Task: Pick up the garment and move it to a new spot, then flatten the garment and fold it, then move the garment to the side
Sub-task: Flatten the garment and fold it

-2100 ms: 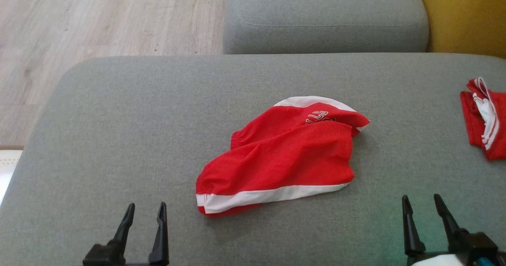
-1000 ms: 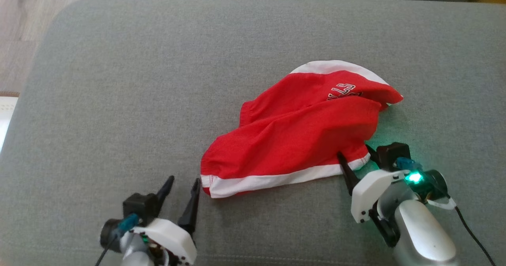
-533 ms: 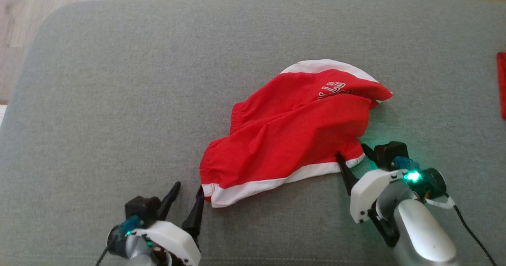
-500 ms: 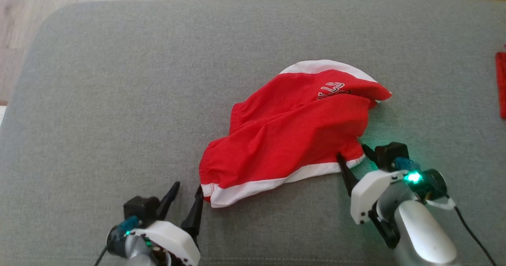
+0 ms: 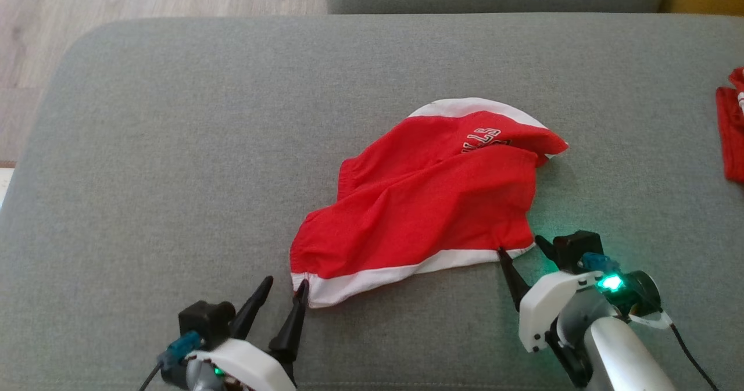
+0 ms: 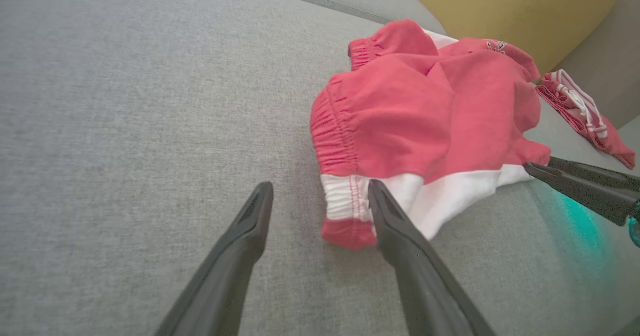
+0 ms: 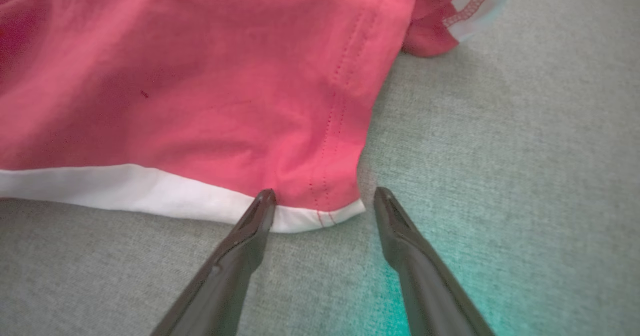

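Standing with both finger pairs spread wide and empty, we have our left gripper [image 5: 285, 280] right at the lower-left white-banded corner of the red garment [image 5: 430, 205], mid-frame on the grey cushion [image 5: 174, 147], our right gripper [image 5: 519, 244] straddling its lower-right corner, and another red cloth [image 5: 731, 129] at the right edge.

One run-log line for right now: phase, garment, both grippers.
phase: pre-grasp | garment: crumpled on cushion, not lifted | left gripper: open, at its near-left corner | right gripper: open, straddling its near-right corner
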Motion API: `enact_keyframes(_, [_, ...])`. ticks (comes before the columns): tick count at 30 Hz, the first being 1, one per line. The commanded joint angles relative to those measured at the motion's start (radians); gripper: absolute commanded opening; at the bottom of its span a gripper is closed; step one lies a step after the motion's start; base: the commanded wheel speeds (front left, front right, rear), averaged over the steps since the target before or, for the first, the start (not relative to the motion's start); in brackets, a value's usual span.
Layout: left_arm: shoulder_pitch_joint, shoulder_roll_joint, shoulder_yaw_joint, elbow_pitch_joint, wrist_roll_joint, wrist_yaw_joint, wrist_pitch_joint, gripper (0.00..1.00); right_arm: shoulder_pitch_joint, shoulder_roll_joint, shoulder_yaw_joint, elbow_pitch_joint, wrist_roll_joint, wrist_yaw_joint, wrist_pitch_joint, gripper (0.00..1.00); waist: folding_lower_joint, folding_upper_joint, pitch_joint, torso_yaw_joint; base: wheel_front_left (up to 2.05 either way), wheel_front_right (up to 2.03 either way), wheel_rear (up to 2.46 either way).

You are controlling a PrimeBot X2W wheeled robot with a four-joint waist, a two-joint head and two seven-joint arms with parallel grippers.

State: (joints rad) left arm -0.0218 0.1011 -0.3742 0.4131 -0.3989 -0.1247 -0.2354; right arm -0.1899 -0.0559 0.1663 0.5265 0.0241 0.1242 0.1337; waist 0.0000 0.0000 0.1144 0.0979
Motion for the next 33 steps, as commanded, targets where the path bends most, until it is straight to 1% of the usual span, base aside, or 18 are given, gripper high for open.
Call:
enact_keyframes(1, [-0.025, 0.029, 0.009, -0.039, -0.019, -0.006, 0.004, 1.00, -0.011, -0.004, 0.030, -0.039, 0.002, 0.007, 0.004, 1.00, 0.0000, 0.0000, 0.003, -0.002, 0.00, 0.00, 0.00])
enact_keyframes(4, [-0.034, 0.050, -0.027, -0.044, -0.045, -0.006, 0.016, 1.00, -0.011, -0.003, 0.036, -0.047, 0.004, 0.007, 0.010, 1.00, 0.0000, 0.0000, 0.011, -0.009, 0.00, 0.00, 0.00])
enact_keyframes(7, [-0.051, 0.063, -0.043, -0.033, -0.062, -0.006, 0.016, 1.00, -0.013, -0.003, 0.038, -0.052, 0.006, 0.007, 0.016, 1.00, 0.0000, 0.0000, 0.022, -0.015, 0.00, 0.00, 0.00])
enact_keyframes(13, [-0.093, 0.078, -0.085, 0.005, -0.100, -0.006, 0.013, 1.00, -0.017, -0.004, 0.047, -0.050, 0.012, 0.007, 0.031, 1.00, 0.0000, 0.0000, 0.039, -0.029, 0.00, 0.00, 0.00])
enact_keyframes(14, [-0.098, 0.081, -0.093, 0.011, -0.108, -0.006, 0.013, 0.81, -0.018, -0.004, 0.048, -0.048, 0.014, 0.007, 0.034, 1.00, 0.0000, 0.0000, 0.040, -0.031, 0.00, 0.00, 0.00])
enact_keyframes(15, [-0.098, 0.081, -0.093, 0.011, -0.108, -0.006, 0.013, 0.81, -0.018, -0.004, 0.048, -0.048, 0.014, 0.007, 0.034, 1.00, 0.0000, 0.0000, 0.040, -0.031, 0.00, 0.00, 0.00])
enact_keyframes(16, [-0.104, 0.085, -0.105, 0.016, -0.116, -0.006, 0.013, 0.48, -0.020, -0.004, 0.050, -0.045, 0.017, 0.007, 0.039, 1.00, 0.0000, 0.0000, 0.041, -0.033, 0.00, 0.00, 0.00])
enact_keyframes(17, [-0.108, 0.089, -0.113, 0.021, -0.124, -0.006, 0.012, 0.39, -0.021, -0.004, 0.052, -0.042, 0.021, 0.007, 0.042, 1.00, 0.0000, 0.0000, 0.042, -0.035, 0.00, 0.00, 0.00])
enact_keyframes(18, [-0.111, 0.092, -0.119, 0.026, -0.133, -0.006, 0.010, 0.12, -0.022, -0.004, 0.052, -0.039, 0.029, 0.007, 0.045, 1.00, 0.0000, 0.0000, 0.041, -0.037, 0.00, 0.00, 0.00])
enact_keyframes(19, [-0.114, 0.095, -0.127, 0.031, -0.141, -0.006, 0.008, 0.00, -0.022, -0.003, 0.052, -0.036, 0.039, 0.007, 0.046, 1.00, 0.0000, 0.0000, 0.041, -0.038, 0.00, 0.00, 0.00])
enact_keyframes(20, [-0.118, 0.099, -0.136, 0.034, -0.147, -0.006, 0.007, 0.00, -0.024, -0.003, 0.052, -0.035, 0.053, 0.007, 0.044, 0.78, 0.0000, 0.0000, 0.041, -0.039, 0.00, 0.00, 0.00])
enact_keyframes(22, [-0.122, 0.104, -0.147, 0.036, -0.160, -0.006, 0.001, 0.00, -0.027, -0.001, 0.061, -0.034, 0.086, 0.007, 0.042, 0.00, 0.0000, 0.0000, 0.038, -0.041, 0.00, 0.00, 0.00])
enact_keyframes(25, [-0.124, 0.112, -0.170, 0.023, -0.186, -0.006, -0.006, 0.00, -0.031, 0.000, 0.085, -0.053, 0.156, 0.007, 0.025, 0.00, 0.0000, 0.0000, 0.028, -0.044, 0.00, 0.00, 0.00])
enact_keyframes(28, [-0.119, 0.124, -0.171, -0.017, -0.222, -0.006, -0.012, 0.00, -0.030, -0.008, 0.074, -0.102, 0.226, 0.007, 0.006, 0.00, 0.0000, 0.0000, 0.015, -0.048, 0.00, 0.00, 0.00])
enact_keyframes(30, [-0.109, 0.132, -0.158, -0.071, -0.257, -0.006, -0.014, 0.00, -0.021, -0.017, 0.051, -0.161, 0.278, 0.007, 0.004, 0.00, 0.0000, 0.0000, 0.003, -0.051, 0.00, 0.00, 0.00])
enact_keyframes(33, [-0.084, 0.151, -0.136, -0.203, -0.318, -0.006, -0.010, 0.00, 0.007, -0.037, 0.002, -0.305, 0.368, 0.007, 0.031, 0.00, 0.0000, 0.0000, -0.015, -0.055, 0.00, 0.00, 0.00])
